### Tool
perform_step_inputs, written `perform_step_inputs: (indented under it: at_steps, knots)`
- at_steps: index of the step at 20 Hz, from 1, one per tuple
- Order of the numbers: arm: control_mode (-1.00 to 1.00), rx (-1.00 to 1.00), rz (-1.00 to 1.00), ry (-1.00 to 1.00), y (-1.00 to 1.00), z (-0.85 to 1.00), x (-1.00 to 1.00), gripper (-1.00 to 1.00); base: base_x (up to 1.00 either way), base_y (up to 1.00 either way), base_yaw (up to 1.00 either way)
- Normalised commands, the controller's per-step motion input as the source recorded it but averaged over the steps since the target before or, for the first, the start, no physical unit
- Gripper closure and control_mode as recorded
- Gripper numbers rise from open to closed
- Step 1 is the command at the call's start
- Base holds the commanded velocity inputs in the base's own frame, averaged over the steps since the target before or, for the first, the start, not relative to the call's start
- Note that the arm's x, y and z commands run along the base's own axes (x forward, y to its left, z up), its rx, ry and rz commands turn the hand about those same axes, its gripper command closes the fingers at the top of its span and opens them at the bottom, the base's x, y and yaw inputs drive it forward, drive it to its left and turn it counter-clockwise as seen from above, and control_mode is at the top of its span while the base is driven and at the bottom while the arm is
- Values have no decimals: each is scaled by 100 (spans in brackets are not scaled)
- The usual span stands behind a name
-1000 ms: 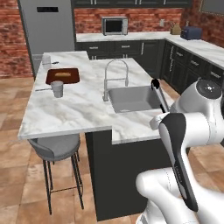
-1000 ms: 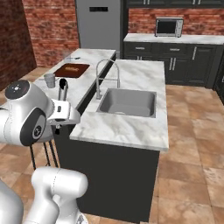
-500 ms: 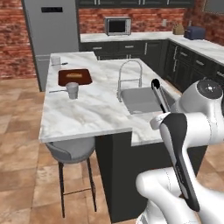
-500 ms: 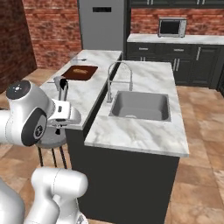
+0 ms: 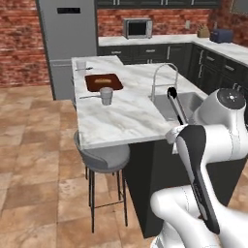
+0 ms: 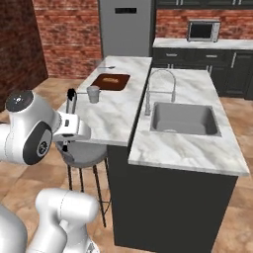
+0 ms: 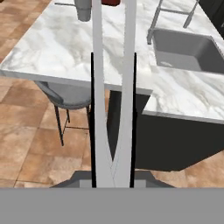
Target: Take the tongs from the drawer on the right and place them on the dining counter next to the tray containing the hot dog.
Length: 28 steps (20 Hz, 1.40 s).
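Hand view: the tongs point(image 7: 111, 87) are clamped between the closed jaws and are pointed toward the dining counter point(image 7: 61, 48). From the left base view, the tongs point(image 5: 176, 107) are seen raised beside the sink, while the tray point(image 5: 103, 82) with the hot dog point(image 5: 103, 80) is set farther back on the marble.

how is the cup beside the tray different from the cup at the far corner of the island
The grey cup stands right beside the tray, near its front edge; the pale cup stands apart, beyond the tray near the counter's far corner. The grey cup looks darker, the far one whitish. Both stand upright on the dining counter.
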Motion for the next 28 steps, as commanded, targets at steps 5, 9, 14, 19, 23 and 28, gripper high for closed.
perform_step_inputs:
  at_steps: [5, 9, 14, 19, 23, 28]
  knots:
    - [100, 0, 0, 0, 0, 0, 0, 100, -46, 84, -9]
    - [100, 0, 0, 0, 0, 0, 0, 100, -10, 98, -17]
    - [100, 0, 0, 0, 0, 0, 0, 100, -14, 100, -21]
    - [100, 0, 0, 0, 0, 0, 0, 100, 0, 100, -24]
    - [100, 0, 0, 0, 0, 0, 0, 100, -13, 100, -28]
    - [100, 0, 0, 0, 0, 0, 0, 100, -16, 100, -30]
